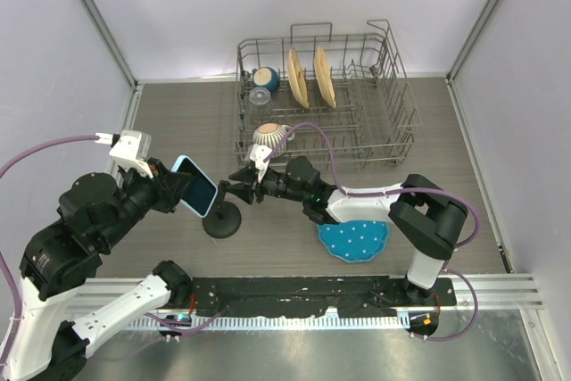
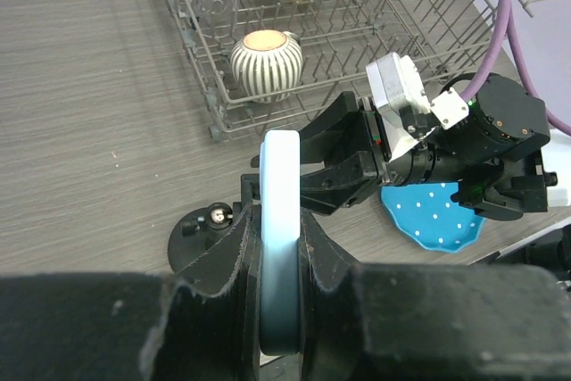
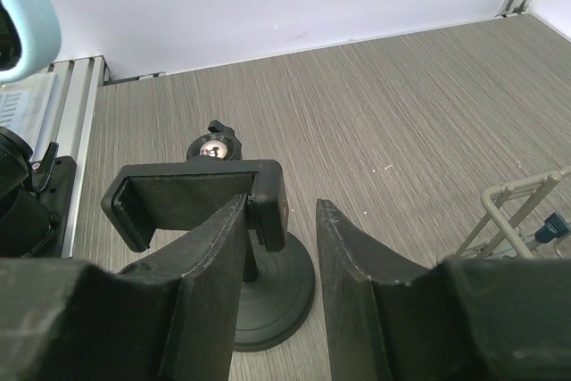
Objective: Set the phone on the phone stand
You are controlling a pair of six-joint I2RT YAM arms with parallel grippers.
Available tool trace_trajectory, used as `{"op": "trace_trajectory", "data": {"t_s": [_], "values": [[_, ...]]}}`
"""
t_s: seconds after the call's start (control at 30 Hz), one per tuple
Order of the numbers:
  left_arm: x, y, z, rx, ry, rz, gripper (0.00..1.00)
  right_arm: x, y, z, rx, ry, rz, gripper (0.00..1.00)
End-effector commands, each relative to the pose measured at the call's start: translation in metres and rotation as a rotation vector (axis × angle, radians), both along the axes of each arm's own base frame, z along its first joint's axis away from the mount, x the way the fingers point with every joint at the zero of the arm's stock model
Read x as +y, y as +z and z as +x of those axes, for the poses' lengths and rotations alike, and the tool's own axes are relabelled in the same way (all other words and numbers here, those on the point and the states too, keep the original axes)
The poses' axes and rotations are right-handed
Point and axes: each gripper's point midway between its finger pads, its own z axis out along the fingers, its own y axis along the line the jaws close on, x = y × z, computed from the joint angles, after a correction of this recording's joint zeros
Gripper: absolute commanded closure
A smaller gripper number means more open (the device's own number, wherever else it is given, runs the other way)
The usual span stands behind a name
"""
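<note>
The phone (image 1: 196, 186), light blue rim, is held tilted on edge in my left gripper (image 1: 178, 186), just left of the phone stand (image 1: 222, 219). In the left wrist view the phone (image 2: 279, 194) shows edge-on, pinched between both fingers of the left gripper (image 2: 278, 229), above the stand's disc base (image 2: 198, 236). My right gripper (image 1: 239, 181) reaches in from the right to the stand's cradle. In the right wrist view the right gripper (image 3: 280, 202) is open. The cradle's (image 3: 192, 202) right end lies between the fingers, against the left one. The phone's corner (image 3: 22, 15) shows top left.
A wire dish rack (image 1: 312, 39) stands at the back with two plates (image 1: 310, 78), a blue bowl (image 1: 266, 78), a glass (image 1: 259, 96) and a striped mug (image 1: 268, 136). A blue dotted plate (image 1: 354, 240) lies under the right arm. Walls close both sides.
</note>
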Motion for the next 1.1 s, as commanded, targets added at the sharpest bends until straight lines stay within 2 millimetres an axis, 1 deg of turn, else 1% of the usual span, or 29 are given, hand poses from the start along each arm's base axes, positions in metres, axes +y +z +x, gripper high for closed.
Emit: {"op": "trace_trajectory", "data": {"t_s": [0.0,0.1,0.13,0.23,0.27,0.33,0.37,0.43,0.47,0.5,0.57,0.6,0.67,0.7,0.73,0.77,0.8,0.83,0.87,0.9,0.97,1.07], "values": [[-0.003,0.025,0.008,-0.085,0.010,-0.055,1.00,0.008,0.030,0.004,-0.050,-0.010,0.076,0.61],[-0.004,0.024,0.009,-0.081,0.009,-0.053,1.00,0.008,0.029,0.004,-0.050,-0.009,0.073,0.64],[-0.005,0.023,0.009,-0.079,0.007,-0.052,1.00,0.008,0.029,0.004,-0.051,-0.009,0.072,0.66],[-0.007,0.021,0.010,-0.076,0.003,-0.051,1.00,0.009,0.028,0.003,-0.050,0.005,0.060,0.84],[-0.008,0.020,0.010,-0.071,-0.004,-0.051,1.00,0.010,0.029,0.003,-0.052,0.008,0.058,0.99],[-0.014,0.019,0.009,-0.075,-0.036,-0.044,1.00,0.010,0.029,0.001,-0.053,0.014,0.053,0.99],[-0.028,0.018,0.002,-0.068,-0.132,-0.045,1.00,0.010,0.030,0.002,-0.054,0.015,0.054,0.99],[-0.045,0.013,0.000,-0.075,-0.235,-0.017,1.00,0.010,0.032,-0.002,-0.050,0.029,0.055,0.99],[-0.060,0.011,-0.011,-0.068,-0.341,-0.026,1.00,0.009,0.032,-0.001,-0.050,0.031,0.054,0.99],[-0.068,0.008,-0.014,-0.074,-0.396,-0.026,1.00,0.009,0.032,-0.002,-0.048,0.043,0.054,0.99],[-0.083,0.007,-0.028,-0.109,-0.534,-0.025,1.00,0.009,0.031,-0.007,-0.036,0.091,0.052,0.99],[-0.098,0.009,-0.041,-0.138,-0.652,-0.062,1.00,0.008,0.030,-0.005,-0.032,0.099,0.050,0.99],[-0.105,0.016,-0.050,-0.171,-0.719,-0.105,1.00,0.010,0.026,-0.009,-0.019,0.142,0.037,0.99],[-0.112,0.019,-0.055,-0.190,-0.771,-0.123,1.00,0.009,0.026,-0.007,-0.019,0.150,0.035,0.99],[-0.115,0.016,-0.054,-0.191,-0.790,-0.117,1.00,0.009,0.029,-0.009,-0.024,0.165,0.039,0.99],[-0.118,0.007,-0.051,-0.197,-0.802,-0.091,1.00,0.009,0.027,-0.009,0.003,0.177,0.041,0.99],[-0.120,0.006,-0.046,-0.219,-0.800,-0.083,1.00,0.009,0.029,-0.014,0.017,0.210,0.050,0.99],[-0.124,0.000,-0.043,-0.226,-0.815,-0.068,1.00,0.007,0.029,-0.011,0.020,0.217,0.054,0.99],[-0.129,-0.008,-0.038,-0.244,-0.832,-0.046,1.00,0.006,0.029,-0.012,0.026,0.228,0.054,0.99],[-0.132,-0.013,-0.036,-0.251,-0.842,-0.036,1.00,0.006,0.029,-0.016,0.034,0.258,0.053,0.99],[-0.138,-0.021,-0.030,-0.272,-0.858,-0.028,1.00,0.003,0.028,-0.013,0.044,0.270,0.042,0.99],[-0.142,-0.032,-0.016,-0.319,-0.832,0.005,1.00,-0.001,0.026,-0.012,0.045,0.276,0.023,0.99]]}}
